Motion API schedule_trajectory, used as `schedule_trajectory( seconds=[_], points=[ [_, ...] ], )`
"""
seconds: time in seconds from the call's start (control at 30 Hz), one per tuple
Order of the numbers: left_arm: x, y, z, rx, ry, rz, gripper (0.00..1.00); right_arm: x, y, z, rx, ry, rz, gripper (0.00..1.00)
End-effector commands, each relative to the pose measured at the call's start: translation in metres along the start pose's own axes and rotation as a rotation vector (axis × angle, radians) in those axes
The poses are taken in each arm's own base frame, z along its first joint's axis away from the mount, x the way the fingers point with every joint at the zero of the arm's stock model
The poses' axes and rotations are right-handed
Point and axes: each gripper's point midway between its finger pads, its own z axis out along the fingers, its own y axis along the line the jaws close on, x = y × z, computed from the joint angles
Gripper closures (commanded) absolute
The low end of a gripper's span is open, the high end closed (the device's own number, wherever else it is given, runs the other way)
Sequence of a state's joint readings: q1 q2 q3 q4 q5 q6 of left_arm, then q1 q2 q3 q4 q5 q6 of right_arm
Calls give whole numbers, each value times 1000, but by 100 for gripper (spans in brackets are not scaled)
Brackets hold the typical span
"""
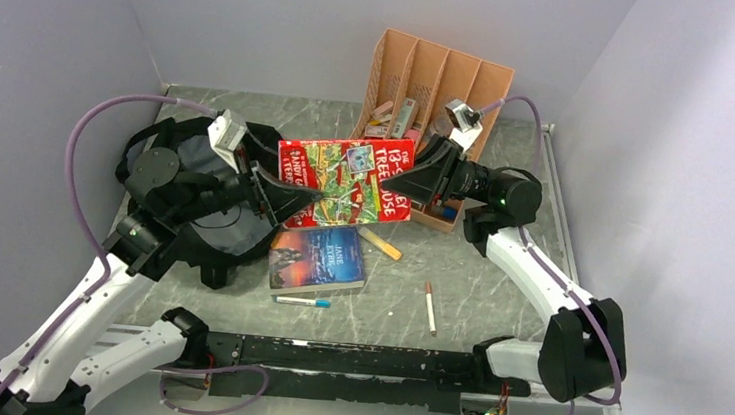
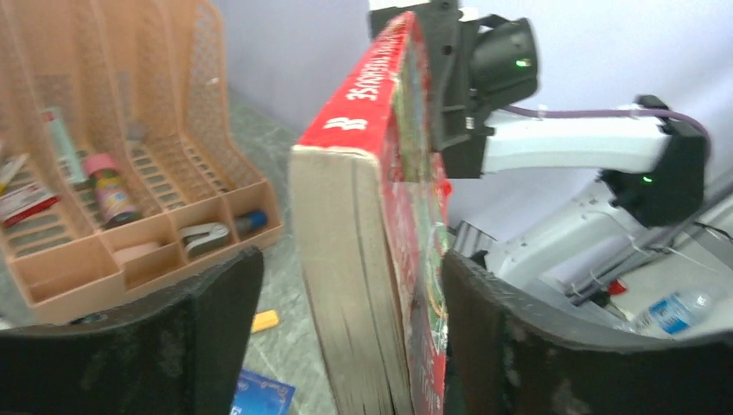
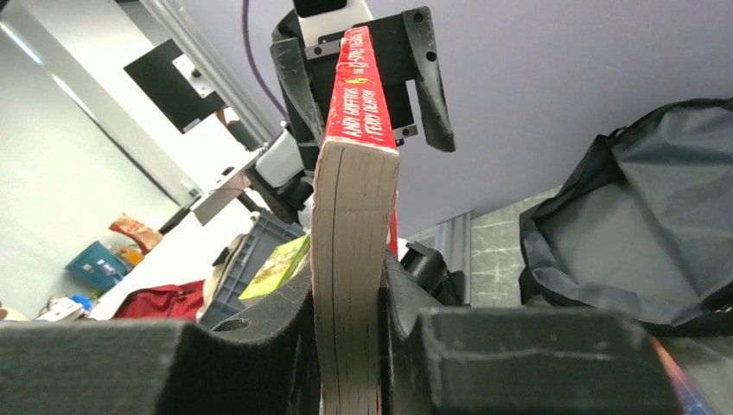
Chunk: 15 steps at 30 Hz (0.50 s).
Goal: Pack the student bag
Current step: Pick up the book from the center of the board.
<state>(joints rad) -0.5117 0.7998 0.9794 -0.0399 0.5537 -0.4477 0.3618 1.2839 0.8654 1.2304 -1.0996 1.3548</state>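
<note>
A thick red paperback book [image 1: 346,181] hangs in the air between both grippers, above the table's middle. My right gripper [image 1: 391,181] is shut on its right edge; in the right wrist view both pads press the page block [image 3: 350,225]. My left gripper [image 1: 289,199] is open around the book's left edge; in the left wrist view one pad lies against the red cover [image 2: 415,285] and a gap shows beside the pages. The black student bag [image 1: 221,230] lies open at the left under my left arm. Its grey lining also shows in the right wrist view [image 3: 640,225].
An orange slotted desk organizer [image 1: 435,73] with small items stands at the back right, behind the right gripper. A blue book [image 1: 317,256], a yellow marker [image 1: 380,244], a blue-capped pen [image 1: 302,301] and a thin white stick [image 1: 430,306] lie on the table.
</note>
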Motion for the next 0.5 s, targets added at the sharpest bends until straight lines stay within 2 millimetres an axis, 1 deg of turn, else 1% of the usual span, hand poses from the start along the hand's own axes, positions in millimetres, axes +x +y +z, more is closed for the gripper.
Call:
schedule_trajectory(
  seconds=[0.0,0.13,0.2,0.27,0.3,0.33,0.4,0.43,0.47],
  points=[
    [-1,-34,-1,210,-6,5,30,-10,20,1,-56,-30,-69,100],
    [1,-32,-2,204,5,12,55,-15,9,2,17,-30,-117,100],
    [1,-31,-1,200,12,11,72,-17,-2,2,84,-26,-160,100],
    [4,-27,0,182,24,10,93,-21,-17,0,182,-29,-205,100],
    [5,-23,2,163,29,5,95,-22,-26,-3,236,-26,-216,97],
    [7,-18,3,135,32,-4,95,-23,-31,-5,275,-23,-246,88],
    [9,-6,5,76,31,-23,95,-26,-41,-10,347,-28,-279,59],
    [11,4,6,19,35,-38,95,-26,-46,-14,385,-34,-288,48],
    [12,11,6,-23,38,-46,95,-28,-49,-17,415,-45,-300,41]
  ],
)
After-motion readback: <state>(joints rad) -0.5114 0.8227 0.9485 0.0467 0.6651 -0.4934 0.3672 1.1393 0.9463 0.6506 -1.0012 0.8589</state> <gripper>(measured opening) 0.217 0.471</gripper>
